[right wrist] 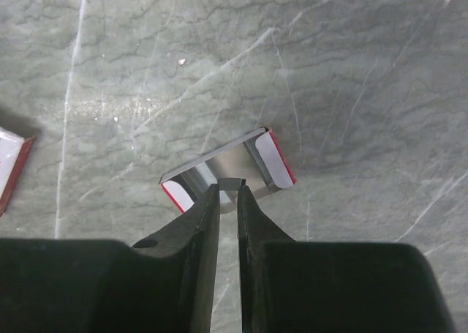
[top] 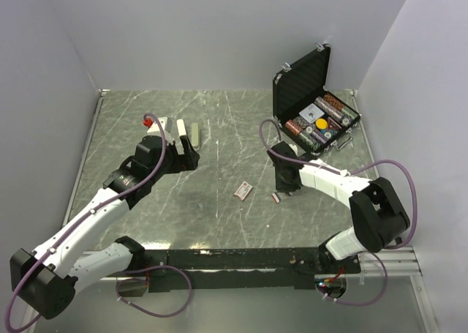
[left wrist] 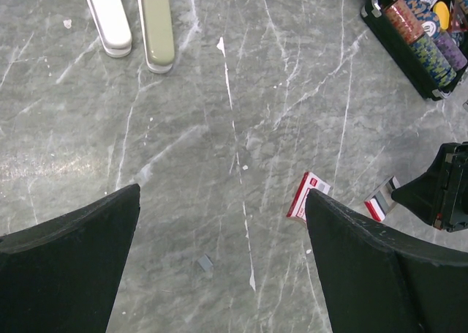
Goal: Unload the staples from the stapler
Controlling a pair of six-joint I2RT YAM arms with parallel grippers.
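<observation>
Two staplers lie at the back left as long bars, one white (top: 178, 130) (left wrist: 108, 17) and one olive-green (top: 195, 133) (left wrist: 156, 22). My left gripper (top: 186, 154) (left wrist: 223, 194) is open and empty, hovering just in front of the bars. One tiny grey staple strip (left wrist: 205, 263) lies on the table between its fingers. My right gripper (top: 284, 189) (right wrist: 228, 190) is shut on a second small grey staple strip (right wrist: 229, 181), held over an open red-edged box tray (right wrist: 267, 161) (top: 276, 197).
A pink-and-white flat box (top: 243, 190) (left wrist: 307, 195) lies mid-table. An open black case (top: 311, 102) of poker chips stands at the back right. A small red object (top: 148, 119) lies by the staplers. Grey walls close off the table.
</observation>
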